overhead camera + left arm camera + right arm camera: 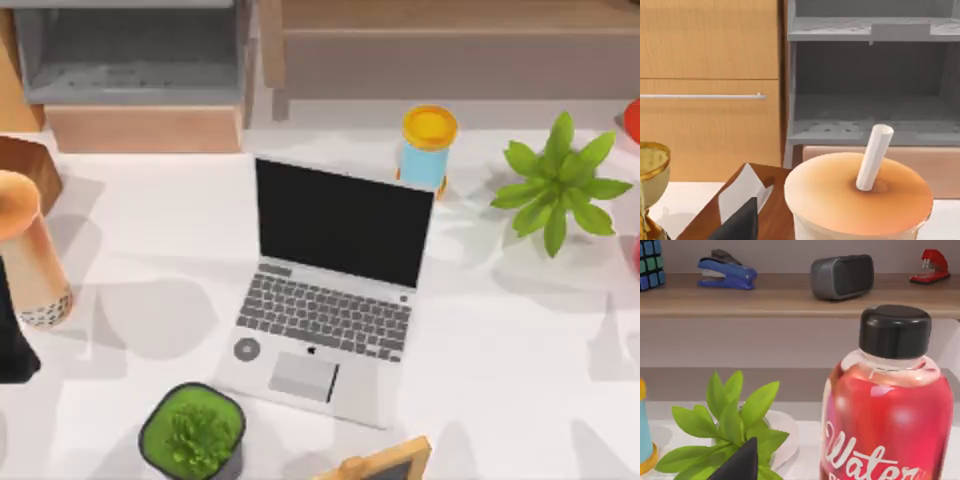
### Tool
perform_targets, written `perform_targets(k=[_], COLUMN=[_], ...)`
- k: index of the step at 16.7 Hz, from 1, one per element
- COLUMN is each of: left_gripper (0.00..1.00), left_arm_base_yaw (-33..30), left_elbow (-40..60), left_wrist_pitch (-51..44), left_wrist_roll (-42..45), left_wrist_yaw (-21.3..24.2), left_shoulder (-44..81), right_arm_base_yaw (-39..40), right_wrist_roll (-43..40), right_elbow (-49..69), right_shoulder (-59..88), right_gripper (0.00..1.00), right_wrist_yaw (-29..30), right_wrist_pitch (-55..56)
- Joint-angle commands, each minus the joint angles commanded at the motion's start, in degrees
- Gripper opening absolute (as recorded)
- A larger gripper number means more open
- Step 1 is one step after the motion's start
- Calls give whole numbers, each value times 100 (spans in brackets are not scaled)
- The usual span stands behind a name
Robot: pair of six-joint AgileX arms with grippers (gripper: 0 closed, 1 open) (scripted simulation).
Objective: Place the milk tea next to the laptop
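Milk tea [32, 262] stands at the far left edge of the table, well apart from the laptop [330, 285], which sits open mid-table with its screen toward the back. The cup leans in the top view, lid outward and pearls toward the table; whether it rests on the surface or is lifted I cannot tell. A dark shape of the left arm lies just below it at the frame edge. In the left wrist view the orange lid [858, 194] and white straw [874, 156] sit close under the camera, one dark finger [737, 225] beside them; whether the jaws are closed on the cup cannot be told. The left arm is clearly the nearer one. The laptop lies to the cup's right, with bare table left of the keyboard as the likely spot. The right arm is by the red bottle [887, 405] and leafy plant [558, 185] at the right, one fingertip [740, 464] visible, its jaw state unreadable.
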Motion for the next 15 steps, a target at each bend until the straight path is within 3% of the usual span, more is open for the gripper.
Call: perform_targets(k=[4,11,15], left_gripper=[100,100,100], left_arm_base_yaw=[35,198,259], left_elbow=[26,149,197], left_wrist_pitch=[129,715,931], left_wrist_roll=[9,39,58], left_wrist_yaw=[50,270,348], left_shoulder=[227,2317,2851], right_arm_base_yaw=[0,0,0], right_wrist_roll=[0,0,0], right_elbow=[0,0,0], right_shoulder=[0,0,0], right_gripper=[100,100,100], right_wrist_yaw=[0,0,0], right_wrist_pitch=[0,0,0])
